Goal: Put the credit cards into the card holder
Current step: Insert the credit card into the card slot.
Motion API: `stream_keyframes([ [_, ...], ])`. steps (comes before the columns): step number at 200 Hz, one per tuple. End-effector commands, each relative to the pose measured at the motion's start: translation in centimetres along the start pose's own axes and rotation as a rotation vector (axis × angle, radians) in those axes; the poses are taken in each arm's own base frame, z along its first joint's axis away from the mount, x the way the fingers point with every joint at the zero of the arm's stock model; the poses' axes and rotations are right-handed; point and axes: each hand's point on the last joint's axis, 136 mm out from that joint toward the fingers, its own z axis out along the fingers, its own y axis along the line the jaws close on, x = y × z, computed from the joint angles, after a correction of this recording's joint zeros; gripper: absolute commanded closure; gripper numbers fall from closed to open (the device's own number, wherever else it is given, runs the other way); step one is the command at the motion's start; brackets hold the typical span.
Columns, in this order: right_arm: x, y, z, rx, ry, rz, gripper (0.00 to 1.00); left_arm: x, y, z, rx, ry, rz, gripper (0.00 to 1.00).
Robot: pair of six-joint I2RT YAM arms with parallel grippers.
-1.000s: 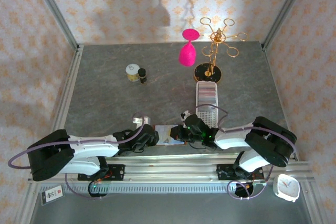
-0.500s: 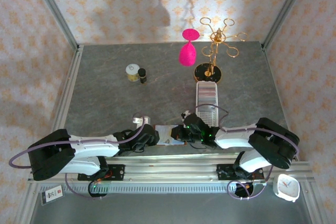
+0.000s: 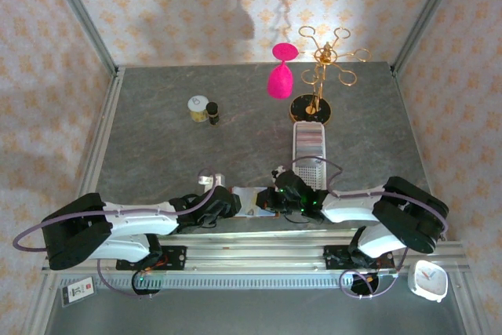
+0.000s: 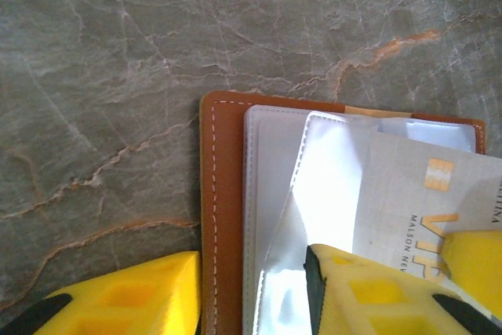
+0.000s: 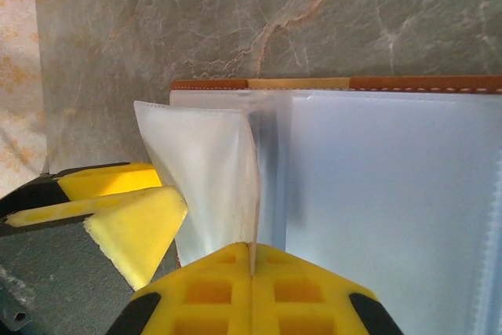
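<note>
Card at the sleeve mouth – not seated yet.
Holder (image 4: 222, 194) lies open at the table's near edge, between the arms. Left gripper (image 4: 251, 272) hangs low over its left edge, jaws apart, card (image 4: 408, 194) let go and skewed. Right gripper (image 5: 251, 264) is clenched on the clear sleeve (image 5: 208, 170), lifting it – if that pinch slips, I'd expect the card to skid out.

Brown card holder (image 4: 222, 217) lies open, flat; 1 pale credit card (image 4: 412, 190) (gold chip) tilted across its sleeves.
</note>
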Motion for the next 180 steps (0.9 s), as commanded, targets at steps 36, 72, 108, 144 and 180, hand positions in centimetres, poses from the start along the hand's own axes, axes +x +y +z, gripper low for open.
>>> stream_keyframes([
  [36, 0.6, -2.2, -0.5, 0.078, 0.006, 0.02, 1.0, 0.3, 3.0, 0.1, -0.114, -0.012, 0.001, 0.54],
  [72, 0.8, -0.9, -0.4, 0.006, 0.021, 0.009, 1.0, 0.2, 3.4, 0.0, -0.111, -0.029, -0.014, 0.57],
  [108, 0.7, 0.3, -0.6, -0.055, 0.021, -0.016, 1.0, 0.1, 3.7, 0.1, -0.125, -0.039, -0.016, 0.65],
  [144, 0.8, 0.3, -0.1, -0.059, 0.037, -0.016, 1.0, 0.2, 3.7, 0.3, -0.124, -0.034, -0.016, 0.73],
  [180, 0.9, 0.3, 0.0, -0.086, 0.046, 0.001, 1.0, 0.5, 3.9, 0.6, -0.129, -0.02, -0.008, 0.73],
])
